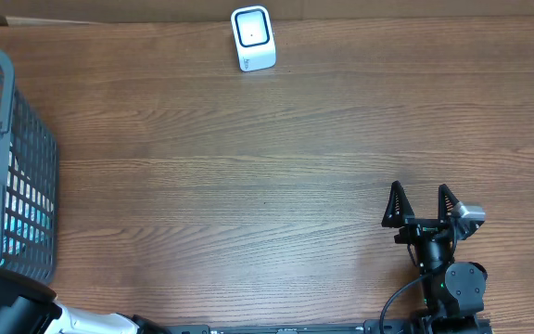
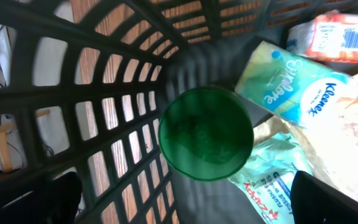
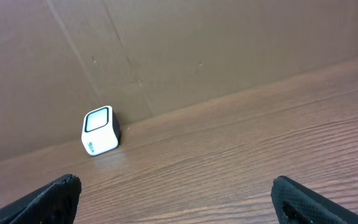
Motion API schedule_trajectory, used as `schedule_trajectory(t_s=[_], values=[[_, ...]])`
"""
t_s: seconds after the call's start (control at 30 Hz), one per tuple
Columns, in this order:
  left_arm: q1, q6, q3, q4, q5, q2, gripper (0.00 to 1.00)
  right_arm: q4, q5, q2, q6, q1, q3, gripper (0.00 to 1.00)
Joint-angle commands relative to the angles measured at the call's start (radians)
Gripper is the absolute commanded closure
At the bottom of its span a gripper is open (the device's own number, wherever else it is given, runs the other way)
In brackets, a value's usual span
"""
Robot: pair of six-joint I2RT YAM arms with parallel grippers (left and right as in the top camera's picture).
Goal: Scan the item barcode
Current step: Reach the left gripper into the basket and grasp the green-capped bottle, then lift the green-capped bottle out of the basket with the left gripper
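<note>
Interior of a dark lattice basket (image 2: 191,62). A round green container (image 2: 206,132) is seen end-on at centre, bordered at right by a Kleenex tissue pack (image 2: 297,87) and a clear packet with red lettering (image 2: 272,183). A red package (image 2: 347,37) bearing a barcode is shown at upper right. The left gripper (image 2: 194,202) is held spread wide, its fingers at the lower corners.

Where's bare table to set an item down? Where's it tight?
Bare: brown wooden table between the dark grey mesh basket, white cube scanner and right gripper. Crowded: inside the basket, green round tub beside tissue packs.
</note>
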Motion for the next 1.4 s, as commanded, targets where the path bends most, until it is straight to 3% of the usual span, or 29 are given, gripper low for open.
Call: schedule_trajectory(t_s=[0.0, 0.27, 0.97, 1.37], values=[[0.0, 0.031, -0.066, 0.051, 0.0, 0.008, 0.11, 0.004, 0.01, -0.003, -0.004, -0.001, -0.01, 0.0], [0.0, 0.068, -0.222, 0.204, -0.001, 0.009, 0.11, 0.004, 0.01, -0.003, -0.004, -0.001, -0.01, 0.0], [0.001, 0.071, -0.325, 0.382, 0.027, 0.008, 0.04, 0.004, 0.01, -0.003, -0.004, -0.001, -0.01, 0.0], [0.0, 0.07, -0.325, 0.404, 0.143, 0.008, 0.2, 0.004, 0.01, -0.003, -0.004, -0.001, -0.01, 0.0]])
